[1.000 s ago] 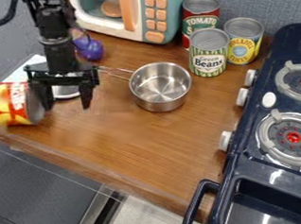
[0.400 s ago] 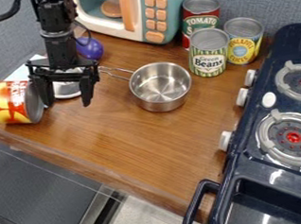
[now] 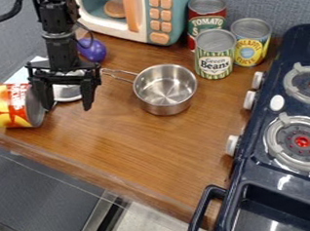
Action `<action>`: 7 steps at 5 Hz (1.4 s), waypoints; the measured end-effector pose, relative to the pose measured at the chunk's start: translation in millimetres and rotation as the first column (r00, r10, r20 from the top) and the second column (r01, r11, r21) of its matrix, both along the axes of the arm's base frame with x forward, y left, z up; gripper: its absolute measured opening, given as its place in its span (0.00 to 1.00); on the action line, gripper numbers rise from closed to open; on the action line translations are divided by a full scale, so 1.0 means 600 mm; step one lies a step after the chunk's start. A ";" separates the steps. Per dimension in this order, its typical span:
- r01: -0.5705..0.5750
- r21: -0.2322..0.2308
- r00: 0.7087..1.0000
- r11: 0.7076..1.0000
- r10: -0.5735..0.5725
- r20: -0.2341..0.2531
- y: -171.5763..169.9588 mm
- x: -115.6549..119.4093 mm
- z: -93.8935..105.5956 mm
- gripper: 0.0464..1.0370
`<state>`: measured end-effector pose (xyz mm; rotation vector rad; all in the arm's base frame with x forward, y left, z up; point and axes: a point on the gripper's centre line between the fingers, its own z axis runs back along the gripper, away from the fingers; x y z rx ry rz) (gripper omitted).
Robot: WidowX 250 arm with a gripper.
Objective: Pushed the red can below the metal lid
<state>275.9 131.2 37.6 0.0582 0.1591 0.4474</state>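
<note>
My gripper (image 3: 67, 106) hangs at the left of the counter, open, with nothing between its two fingers. Right beside its left finger, the red can (image 3: 10, 106) with yellow fruit print lies on its side at the counter's left edge, its metal end facing right. Behind the gripper is the metal lid (image 3: 68, 92), round and silvery, partly hidden by the fingers. Whether the left finger touches the can, I cannot tell.
A steel pot (image 3: 165, 90) stands mid-counter, its handle pointing left. Three upright cans, including a green beans can (image 3: 214, 55), stand behind it. A toy microwave (image 3: 139, 16), a purple object (image 3: 93, 50) and a dark blue stove (image 3: 277, 155) surround the work area.
Over the last second the red can has shifted and settled slightly at the left edge. The gripper has moved only a little and stayed open.
</note>
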 end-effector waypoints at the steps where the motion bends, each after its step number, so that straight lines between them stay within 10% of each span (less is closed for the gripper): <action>1: -0.021 0.015 1.000 1.000 0.021 -0.002 0.002 -0.004 -0.005 0.96; 4: -0.103 0.092 0.993 0.990 0.108 -0.056 0.015 -0.009 0.013 0.96; 5: -0.188 0.185 0.977 0.965 0.203 -0.065 0.022 -0.013 0.023 0.96; 7: -0.208 0.191 0.973 0.959 0.223 -0.057 0.029 -0.001 0.033 0.96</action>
